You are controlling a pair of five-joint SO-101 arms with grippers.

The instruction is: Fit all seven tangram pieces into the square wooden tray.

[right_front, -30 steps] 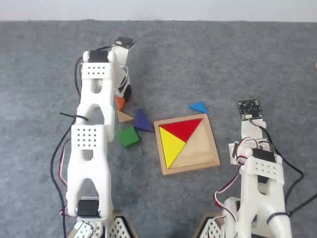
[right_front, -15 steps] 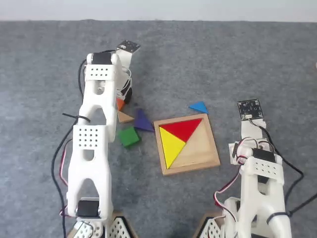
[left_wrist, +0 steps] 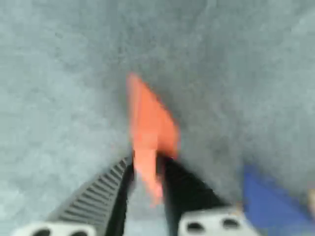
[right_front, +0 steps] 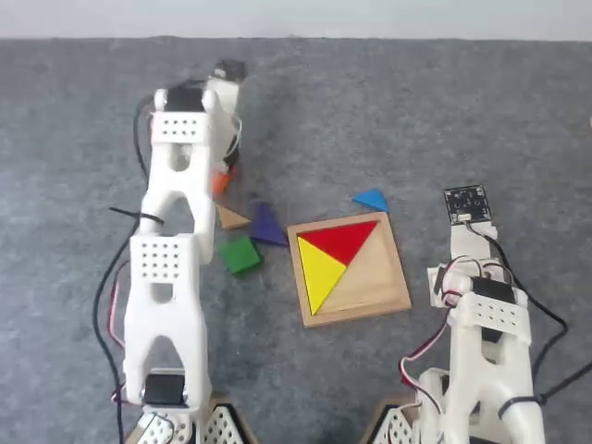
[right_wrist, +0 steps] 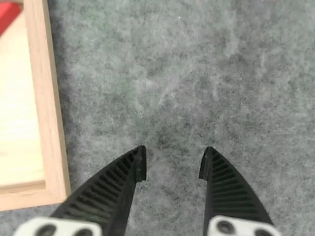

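Fingers of the left gripper (left_wrist: 147, 164) pinch the orange piece (left_wrist: 150, 123), at ten o'clock from the tray (right_front: 361, 313); its long axis runs out beyond the fingertips. The right gripper (right_wrist: 172, 164) gapes empty, about four o'clock of the tray.

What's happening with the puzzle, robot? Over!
Left end effector shut on orange piece. Right end effector open beside tray. Purple piece, green piece between orange piece and tray.

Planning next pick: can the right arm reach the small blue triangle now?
Probably yes. The right gripper is open and empty beside the tray; the blue triangle lies free past the tray's far corner, and the left gripper is across the tray, shut on the orange piece.
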